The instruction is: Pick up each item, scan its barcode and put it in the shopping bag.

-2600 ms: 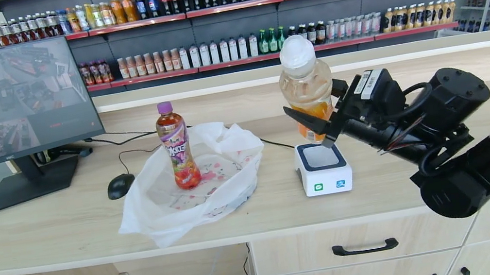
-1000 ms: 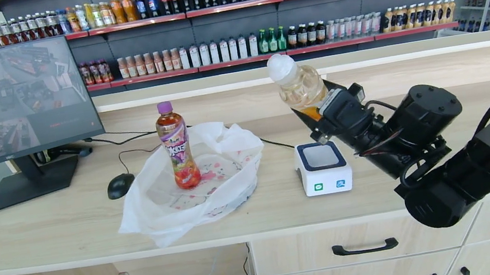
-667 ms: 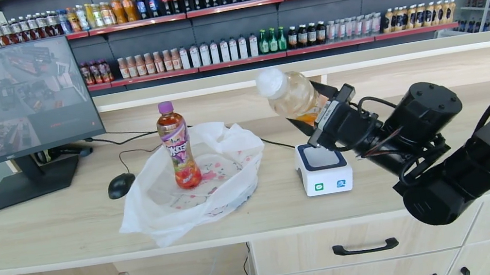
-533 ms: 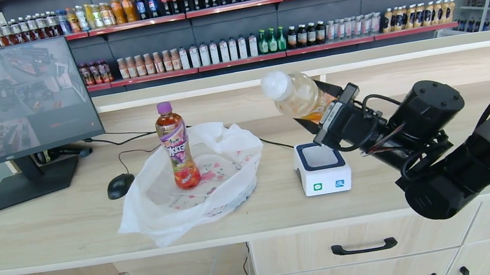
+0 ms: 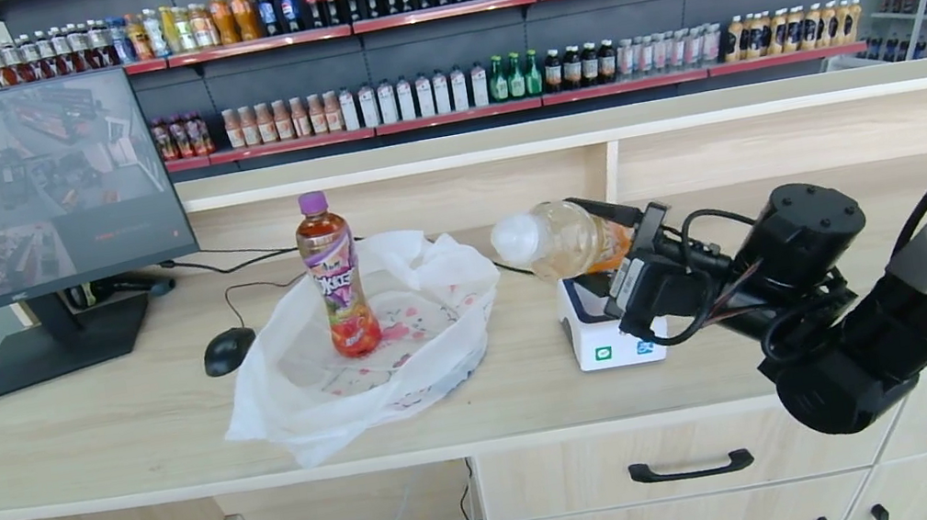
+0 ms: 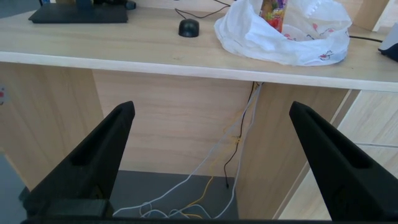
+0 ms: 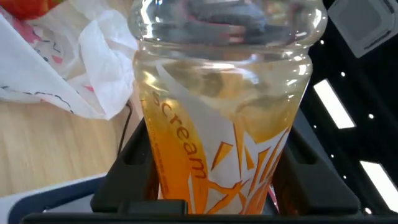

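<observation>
Rolled over and lowered since the earlier frames, the right gripper (image 5: 605, 242) has carried its load from upright and high to almost level. It is clamped around the orange-labelled lower body of a clear plastic bottle with a white cap (image 5: 549, 239), which now hangs just above the small white box scanner with a dark-rimmed window (image 5: 603, 348), cap pointing toward the bag. I judge this to be the scanning step, the label being turned down to the window, with bagging still to come. Left of the scanner, near it on the pale wooden counter (image 5: 80, 423), sits the crumpled white plastic shopping bag (image 5: 301, 407), and a purple-capped bottle of red drink (image 5: 332, 271) stands upright inside it. The left gripper (image 6: 211, 112) hangs in front of the counter below its edge, fingers spread wide and holding nothing. By count: two task bottles, one gripped and one bagged; one scanner; one bag; one black monitor (image 5: 15, 191); one black mouse (image 5: 221, 352).
</observation>
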Available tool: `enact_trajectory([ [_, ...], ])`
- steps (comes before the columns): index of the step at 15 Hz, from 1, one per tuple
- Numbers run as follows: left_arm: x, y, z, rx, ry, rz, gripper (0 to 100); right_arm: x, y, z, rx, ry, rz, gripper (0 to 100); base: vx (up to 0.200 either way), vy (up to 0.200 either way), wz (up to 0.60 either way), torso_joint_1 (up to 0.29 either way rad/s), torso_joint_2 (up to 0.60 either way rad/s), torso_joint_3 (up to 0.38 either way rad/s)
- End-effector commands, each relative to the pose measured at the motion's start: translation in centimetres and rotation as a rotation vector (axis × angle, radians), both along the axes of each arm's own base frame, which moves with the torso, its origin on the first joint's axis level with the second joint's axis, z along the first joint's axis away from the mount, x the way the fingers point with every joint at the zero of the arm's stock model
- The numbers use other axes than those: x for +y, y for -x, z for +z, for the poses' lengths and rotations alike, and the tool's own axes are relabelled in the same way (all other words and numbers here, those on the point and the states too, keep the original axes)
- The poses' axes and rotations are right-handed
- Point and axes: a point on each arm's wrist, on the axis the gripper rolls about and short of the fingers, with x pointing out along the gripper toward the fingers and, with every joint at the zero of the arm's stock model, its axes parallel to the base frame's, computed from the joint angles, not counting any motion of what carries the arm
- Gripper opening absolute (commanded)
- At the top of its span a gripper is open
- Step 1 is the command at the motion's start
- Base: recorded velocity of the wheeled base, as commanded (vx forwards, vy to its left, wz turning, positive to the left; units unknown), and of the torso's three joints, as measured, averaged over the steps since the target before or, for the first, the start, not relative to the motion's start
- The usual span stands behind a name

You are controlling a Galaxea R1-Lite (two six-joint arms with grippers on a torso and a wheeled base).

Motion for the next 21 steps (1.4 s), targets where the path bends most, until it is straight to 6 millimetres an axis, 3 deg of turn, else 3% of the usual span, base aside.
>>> enact_trajectory([
  [1,0.0,0.0,0.0,-0.001,0.000,0.001,100,1.3,0.0,0.0,-0.018,0.001,0.052,0,0.000,0.000,0.00,0.000,0.00,0.000],
  [6,0.0,0.0,0.0,-0.001,0.000,0.001,100,1.5,0.3,-1.1,0.007,0.031,0.080,0,0.000,0.000,0.00,0.000,0.00,0.000],
  [21,0.0,0.0,0.0,-0.001,0.000,0.001,100,1.7,0.5,-1.6,0.023,0.040,0.089,0,0.000,0.000,0.00,0.000,0.00,0.000],
])
